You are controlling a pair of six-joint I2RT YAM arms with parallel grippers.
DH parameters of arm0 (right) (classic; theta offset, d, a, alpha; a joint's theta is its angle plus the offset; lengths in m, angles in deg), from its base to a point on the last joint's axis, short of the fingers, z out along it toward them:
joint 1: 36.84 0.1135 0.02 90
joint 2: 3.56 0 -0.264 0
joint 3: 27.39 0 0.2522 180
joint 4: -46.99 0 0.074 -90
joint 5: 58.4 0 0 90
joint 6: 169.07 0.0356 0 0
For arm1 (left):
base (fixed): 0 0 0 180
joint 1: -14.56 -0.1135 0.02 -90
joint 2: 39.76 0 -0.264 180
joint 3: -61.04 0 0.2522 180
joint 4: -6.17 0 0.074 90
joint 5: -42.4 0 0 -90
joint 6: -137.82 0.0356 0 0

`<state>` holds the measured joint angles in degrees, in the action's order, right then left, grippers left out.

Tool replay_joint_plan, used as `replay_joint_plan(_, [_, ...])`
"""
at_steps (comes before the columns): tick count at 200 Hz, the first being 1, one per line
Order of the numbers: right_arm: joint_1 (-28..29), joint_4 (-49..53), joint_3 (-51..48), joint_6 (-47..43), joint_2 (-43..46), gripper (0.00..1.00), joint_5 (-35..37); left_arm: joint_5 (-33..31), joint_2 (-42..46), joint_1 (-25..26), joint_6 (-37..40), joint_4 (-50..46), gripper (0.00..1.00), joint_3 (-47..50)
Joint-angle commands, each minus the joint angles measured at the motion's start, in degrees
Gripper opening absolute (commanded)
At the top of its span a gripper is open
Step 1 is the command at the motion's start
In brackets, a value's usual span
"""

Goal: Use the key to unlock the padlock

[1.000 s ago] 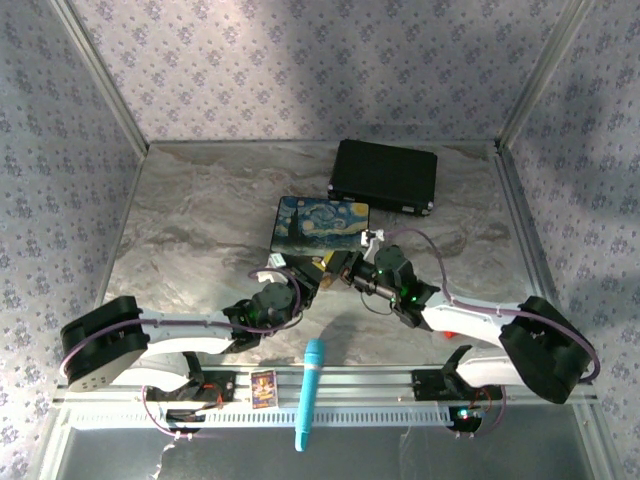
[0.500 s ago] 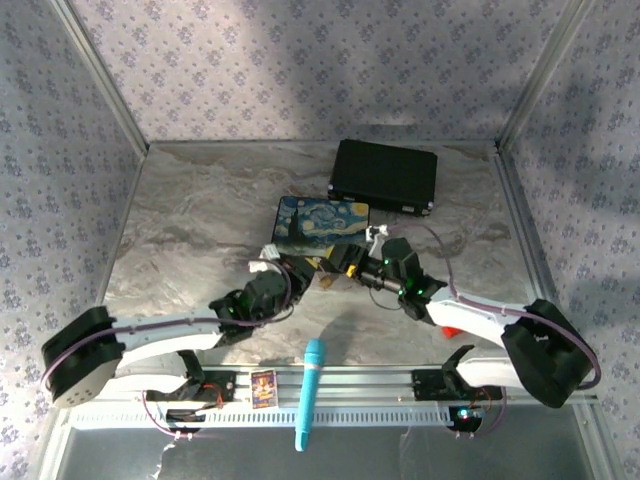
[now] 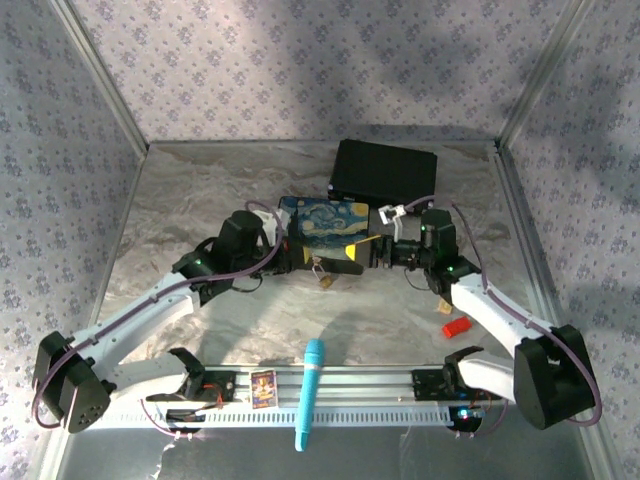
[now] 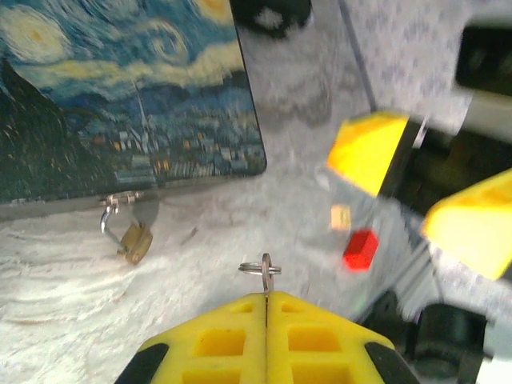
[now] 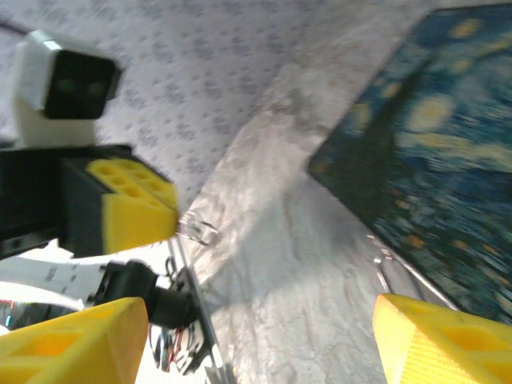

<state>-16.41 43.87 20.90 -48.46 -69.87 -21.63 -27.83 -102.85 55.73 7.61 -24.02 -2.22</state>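
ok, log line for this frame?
left gripper: shut on key | right gripper: open, empty | padlock: hanging at painted box hasp, key not inserted

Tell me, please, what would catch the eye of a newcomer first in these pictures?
The Starry Night box at the middle of the table stands out most, with the small brass padlock hanging from its near edge. Close by, the left gripper is shut on a key ring, and the right gripper faces it with its yellow fingers wide open.
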Motion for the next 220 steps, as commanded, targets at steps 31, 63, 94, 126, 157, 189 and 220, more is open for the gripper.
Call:
replay_joint_plan(31, [6.7, -2.4, 5.5, -5.6, -5.2, 0.6, -11.5, 18.5, -0.3, -1.2, 14.6, -2.7, 0.0, -2.8])
replay_joint_plan(63, [9.9, -9.5, 5.6, -1.4, -8.2, 0.52, -12.6, 21.1, -0.3, -1.2, 16.2, -2.7, 0.0, -3.1])
replay_joint_plan(94, [10.8, -11.1, 6.3, 0.4, -10.1, 0.48, -14.2, 20.7, -0.2, -1.4, 15.8, -2.0, 0.0, -2.8])
replay_joint_plan(126, [11.7, -10.2, 6.9, 0.3, -10.7, 0.43, -15.9, 21.1, -0.2, -1.5, 15.2, -0.4, 0.0, -2.4])
replay_joint_plan(157, [12.0, -8.6, 7.3, -0.4, -11.1, 0.3, -16.9, 20.9, -0.5, -1.7, 14.2, 0.8, 0.0, -1.8])
replay_joint_plan(189, [11.2, -6.9, 6.9, -1.3, -10.8, 0.18, -17.1, 20.8, -0.4, -1.9, 13.8, 1.0, 0.0, -1.5])
replay_joint_plan(220, [11.0, -6.5, 7.0, -1.3, -10.8, 0.05, -17.3, 20.8, -0.4, -2.0, 13.6, 1.0, 0.0, -1.5])
